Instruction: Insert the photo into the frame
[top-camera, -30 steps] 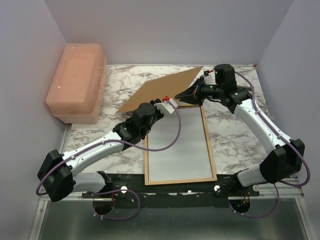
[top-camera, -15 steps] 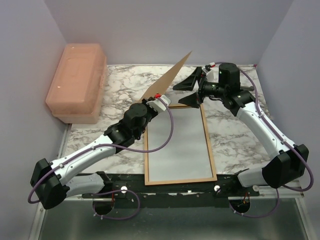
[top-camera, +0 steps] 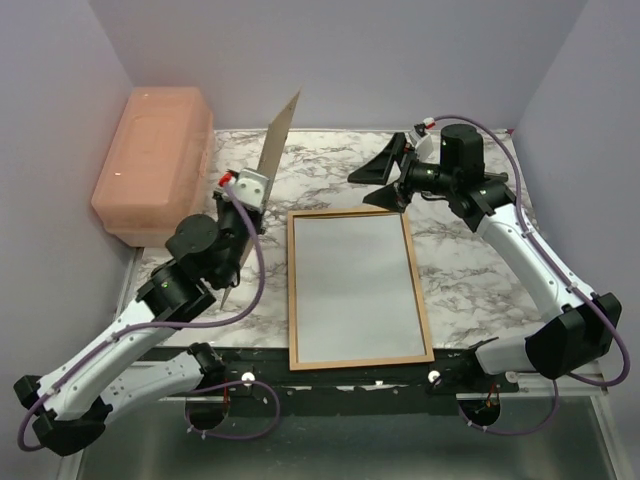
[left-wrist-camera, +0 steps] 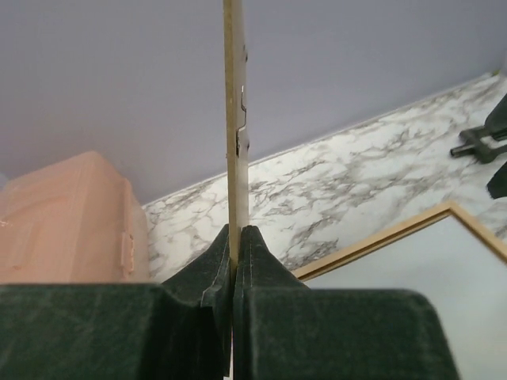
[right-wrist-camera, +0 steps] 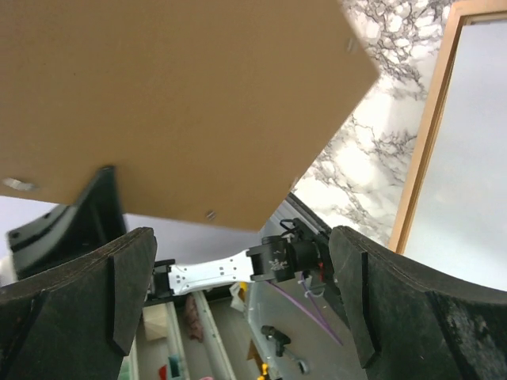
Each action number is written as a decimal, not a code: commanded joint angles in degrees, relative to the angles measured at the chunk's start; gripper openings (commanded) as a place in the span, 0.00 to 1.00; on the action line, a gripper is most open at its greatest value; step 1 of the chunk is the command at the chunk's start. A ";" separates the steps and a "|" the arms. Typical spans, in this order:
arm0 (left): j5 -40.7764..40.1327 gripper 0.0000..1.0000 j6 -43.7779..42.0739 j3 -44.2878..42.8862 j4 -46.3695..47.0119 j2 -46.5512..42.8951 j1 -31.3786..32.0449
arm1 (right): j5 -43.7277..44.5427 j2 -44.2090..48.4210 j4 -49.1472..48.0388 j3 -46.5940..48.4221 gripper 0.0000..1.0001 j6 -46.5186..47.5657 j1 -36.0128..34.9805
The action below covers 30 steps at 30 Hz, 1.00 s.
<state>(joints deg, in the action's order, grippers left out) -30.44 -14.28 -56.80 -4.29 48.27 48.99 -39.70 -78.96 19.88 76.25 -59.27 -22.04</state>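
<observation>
Little of the task seems done. The left end effector point(left-wrist-camera: 236, 237) is clenched on a brown backing board point(top-camera: 280, 135), held upright. To its right, the frame point(top-camera: 360, 363) lies flat on the surface, apparently without a print. The right end effector point(top-camera: 385, 180) hangs released just beyond the frame's far edge. The photo is nowhere in view, and no writing is readable.

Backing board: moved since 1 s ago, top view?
Yes. Clamped in the left hand, the backing board has swung left off the far end of the frame, toward the pink plastic box, and now stands nearly on edge.
</observation>
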 commanded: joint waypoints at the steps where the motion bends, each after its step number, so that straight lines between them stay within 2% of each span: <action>1: -0.19 0.00 8.76 -7.53 -6.14 -4.60 0.05 | -0.04 0.98 1.82 2.96 1.00 8.11 0.41; 7: 3.76 0.00 20.15 -8.92 -11.48 -8.72 0.05 | -1.68 2.24 2.90 1.55 1.00 14.72 2.84; 11: 5.91 0.00 28.34 -8.34 -13.41 -10.84 -0.02 | -4.94 3.05 1.08 -2.45 1.00 15.12 3.56; 18: 10.10 0.00 42.67 -6.54 -13.14 -12.32 -0.49 | -12.03 4.98 -8.43 -15.10 1.00 13.32 3.81; 24: 14.86 0.00 53.33 -5.26 -11.43 -13.53 -2.38 | -16.82 5.48 -14.42 -23.19 1.00 16.45 4.76; 26: 16.25 0.00 56.06 -3.83 -10.14 -14.29 -3.21 | -20.20 5.58 -18.62 -25.56 1.00 14.52 5.08; 30: 18.40 0.00 60.54 -0.73 -7.75 -15.91 -5.18 | -25.30 6.76 -34.66 -30.48 1.00 5.11 5.09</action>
<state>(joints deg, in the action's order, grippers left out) -16.58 37.17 -59.37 -19.59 34.74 45.58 -56.84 -74.76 2.81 49.28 -46.78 -17.23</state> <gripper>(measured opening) 0.032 0.997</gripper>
